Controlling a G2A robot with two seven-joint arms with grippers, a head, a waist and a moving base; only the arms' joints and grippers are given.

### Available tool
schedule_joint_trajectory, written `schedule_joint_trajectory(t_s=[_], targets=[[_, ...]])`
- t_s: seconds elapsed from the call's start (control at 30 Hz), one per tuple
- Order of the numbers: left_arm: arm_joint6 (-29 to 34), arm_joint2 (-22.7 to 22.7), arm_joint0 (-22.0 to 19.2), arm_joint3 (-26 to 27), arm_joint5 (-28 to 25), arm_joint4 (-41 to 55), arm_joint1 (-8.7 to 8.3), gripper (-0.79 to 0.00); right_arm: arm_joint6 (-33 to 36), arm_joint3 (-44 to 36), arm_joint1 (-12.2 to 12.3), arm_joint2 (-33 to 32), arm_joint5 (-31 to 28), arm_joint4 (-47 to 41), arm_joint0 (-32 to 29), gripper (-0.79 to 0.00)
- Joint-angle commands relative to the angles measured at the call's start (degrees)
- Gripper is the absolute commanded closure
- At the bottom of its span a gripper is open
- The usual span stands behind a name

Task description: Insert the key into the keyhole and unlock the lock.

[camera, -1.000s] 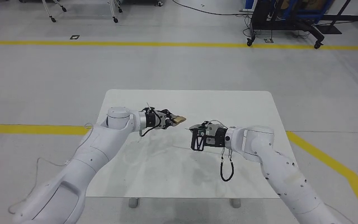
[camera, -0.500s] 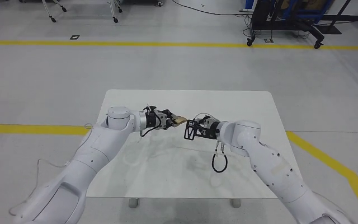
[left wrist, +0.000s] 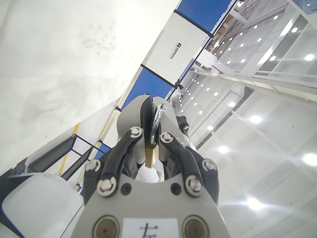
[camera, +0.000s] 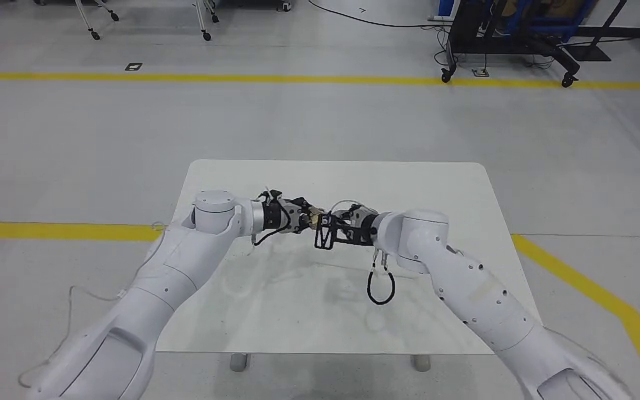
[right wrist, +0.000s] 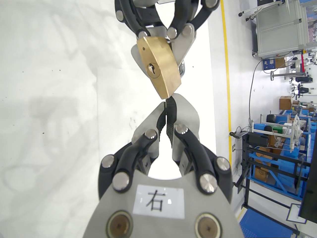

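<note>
The lock [right wrist: 158,68], a brass padlock, was held above the middle of the table [camera: 440,190]. It was clamped in the left gripper [camera: 303,214], whose fingers were closed tight on it. Its keyhole [right wrist: 153,70] faced the right gripper [right wrist: 167,102], which stood tip to tip with the left. The right gripper's fingers were pressed almost together. The thin dark sliver between their tips was probably the key [right wrist: 169,100], though too little of it showed to be sure. That sliver met the lock at one end of its brass face, apart from the keyhole and not in it.
</note>
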State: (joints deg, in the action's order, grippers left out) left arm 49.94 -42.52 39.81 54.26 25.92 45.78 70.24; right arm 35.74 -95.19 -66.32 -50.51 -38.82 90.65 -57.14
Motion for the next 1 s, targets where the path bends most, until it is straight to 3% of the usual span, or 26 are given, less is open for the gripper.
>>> schedule_joint_trajectory(t_s=[0.0, 0.27, 0.57, 0.97], targets=[[-0.1, -0.2, 0.1, 0.1, 0.3, -0.2, 0.05, 0.000, -0.4, -0.5, 0.1, -0.1, -0.3, 0.4, -0.3, 0.000], [-4.7, -1.1, 0.4, 0.5, 2.4, -2.0, 0.16, 0.000, 3.7, -5.7, 0.7, -2.2, 1.1, 3.2, -3.4, 0.000], [-3.9, -1.5, 0.3, -0.4, 3.2, -2.7, 0.54, 0.000, 3.9, -16.3, 2.0, -4.2, -1.8, 8.5, -8.4, 0.000], [-2.1, -2.1, 0.1, -1.9, 2.5, -3.6, 0.99, 0.000, -1.6, -13.7, 1.6, -1.6, -2.7, 13.5, -7.5, 0.000]])
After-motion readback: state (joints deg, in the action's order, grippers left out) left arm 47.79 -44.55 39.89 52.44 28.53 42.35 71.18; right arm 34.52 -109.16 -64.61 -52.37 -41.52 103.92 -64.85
